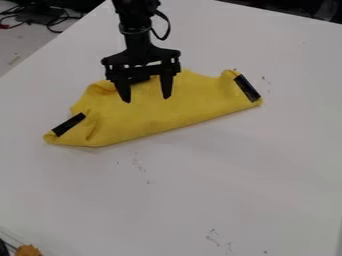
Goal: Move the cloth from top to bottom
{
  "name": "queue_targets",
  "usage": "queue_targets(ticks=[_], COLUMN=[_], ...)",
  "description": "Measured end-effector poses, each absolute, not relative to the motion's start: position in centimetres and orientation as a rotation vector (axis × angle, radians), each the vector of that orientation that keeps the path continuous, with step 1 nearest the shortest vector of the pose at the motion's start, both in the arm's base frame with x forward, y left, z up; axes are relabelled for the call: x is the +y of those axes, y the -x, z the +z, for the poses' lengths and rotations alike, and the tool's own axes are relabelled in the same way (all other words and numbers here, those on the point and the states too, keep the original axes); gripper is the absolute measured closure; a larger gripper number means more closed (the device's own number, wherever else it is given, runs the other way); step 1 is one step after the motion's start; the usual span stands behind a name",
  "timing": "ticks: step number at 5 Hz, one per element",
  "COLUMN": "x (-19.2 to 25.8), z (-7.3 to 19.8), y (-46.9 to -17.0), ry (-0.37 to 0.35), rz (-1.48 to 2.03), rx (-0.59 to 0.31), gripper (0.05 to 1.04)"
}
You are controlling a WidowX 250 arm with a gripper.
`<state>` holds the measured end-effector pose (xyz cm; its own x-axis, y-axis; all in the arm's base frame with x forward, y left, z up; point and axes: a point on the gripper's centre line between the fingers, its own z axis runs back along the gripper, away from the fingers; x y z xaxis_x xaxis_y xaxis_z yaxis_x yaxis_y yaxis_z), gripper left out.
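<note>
We saw the gripper [145, 100] pointing down over the yellow cloth [160, 112], fingers spread, hiding part of its upper edge.

Hangs down from the top edge of the camera view, left of centre, with the black arm [137, 41] nearly upright. Wears a thin pale ring [135, 32] around its narrow section, and carries a black cable [167, 29] looped out toward the view's right. Widens below into a broad black claw [145, 99], set slightly aslant, a little higher toward the view's right. Holds both fingers [167, 86] well apart, with a wide gap between, tapering to narrow tips and pointing down, with nothing gripped between.
</note>
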<state>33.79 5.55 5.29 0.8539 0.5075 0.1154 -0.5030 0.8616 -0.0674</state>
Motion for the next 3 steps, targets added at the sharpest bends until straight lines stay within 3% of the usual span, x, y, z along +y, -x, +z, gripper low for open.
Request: queue_targets(ticks=[1, 3], x=[7.1, 7.2], z=[3.4, 1.4], y=[-35.6, -35.9], ry=[0.014, 0.024], rz=[0.579, 0.591], rx=[-0.114, -0.073], gripper=[0.083, 0.083])
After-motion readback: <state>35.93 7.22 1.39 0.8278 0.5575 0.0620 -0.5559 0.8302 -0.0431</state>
